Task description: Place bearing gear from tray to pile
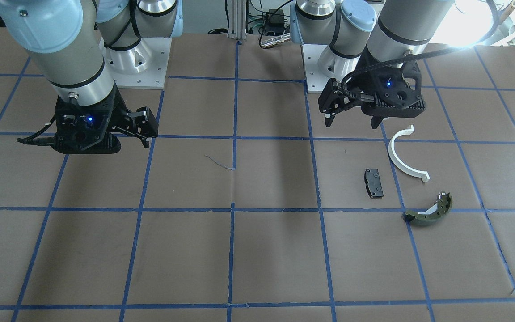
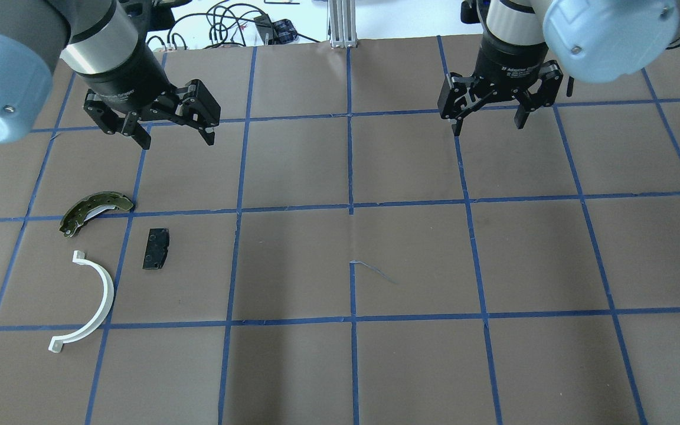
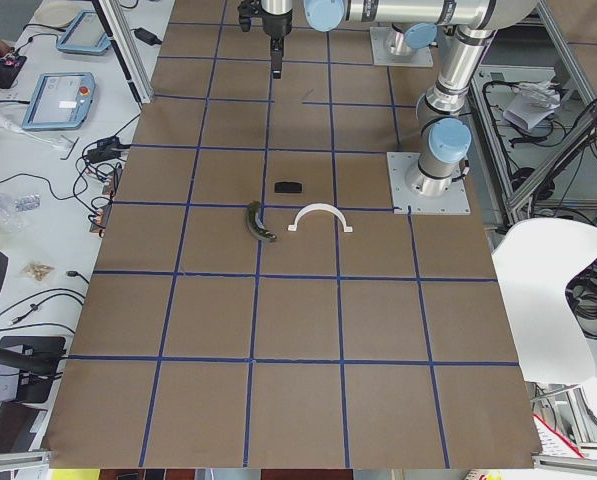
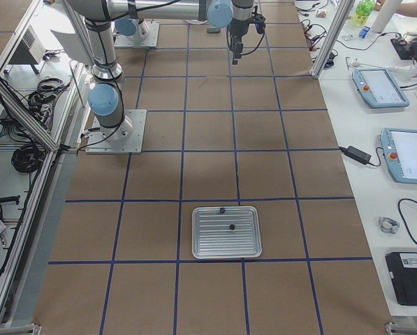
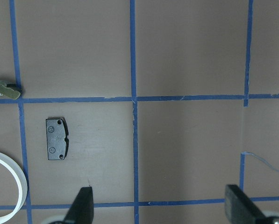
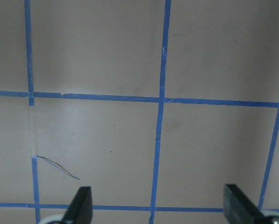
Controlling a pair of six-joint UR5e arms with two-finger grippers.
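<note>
Olive-green curved brake shoe (image 1: 428, 210) sits closest in the front view. Just behind it are the flat black rectangular pad (image 1: 373, 182) and the white plastic half-ring (image 1: 407, 156). That's the pile, its parts near each other but not touching, on the brown gridded table (image 1: 239, 259). The left hand (image 1: 351, 121) hangs to one side of it.

Overhead, the left hand and the right hand (image 2: 489, 127) are both spread wide with nothing in them.

From the right side, the ribbed silver metal tray (image 4: 208, 244) lies well apart from both arms, with two tiny dark parts (image 4: 230, 227) on it. One is presumably the bearing gear, but it's too small to tell which.

Wrist views show parted fingertips over the table.

My worries:
- The hand could grab the wrong part.
- Such a small piece could slip out on the long carry across the table.
- The arms could crowd each other on the way.
</note>
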